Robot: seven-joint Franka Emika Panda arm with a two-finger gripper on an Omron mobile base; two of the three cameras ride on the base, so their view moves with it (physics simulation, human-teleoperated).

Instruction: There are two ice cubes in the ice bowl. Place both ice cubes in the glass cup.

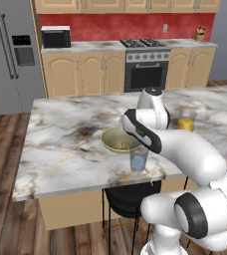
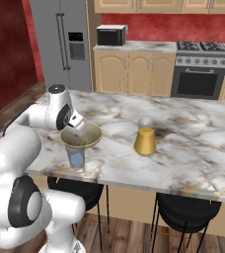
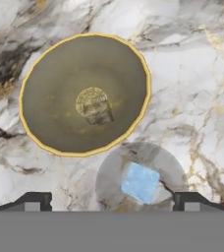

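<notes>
End effector (image 3: pixel 111 204): fingers spread wide, holding nothing.
Glass cup (image 3: pixel 141 179): directly beneath it, just beside the ice bowl (image 3: pixel 45 74).
Ice cube (image 3: pixel 140 183): inside the glass cup.
Ice bowl: still holds one ice cube.

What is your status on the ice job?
Pincer open above the glass cup. Ice cube in cup. Ice bowl holds one cube. Nothing in the way.

White robot arm (image 1: pixel 185 149) reaching forward from its base, elbow bent, wrist angled downward; gripper (image 3: pixel 111 199) with its two dark fingertips spread wide apart.
</notes>
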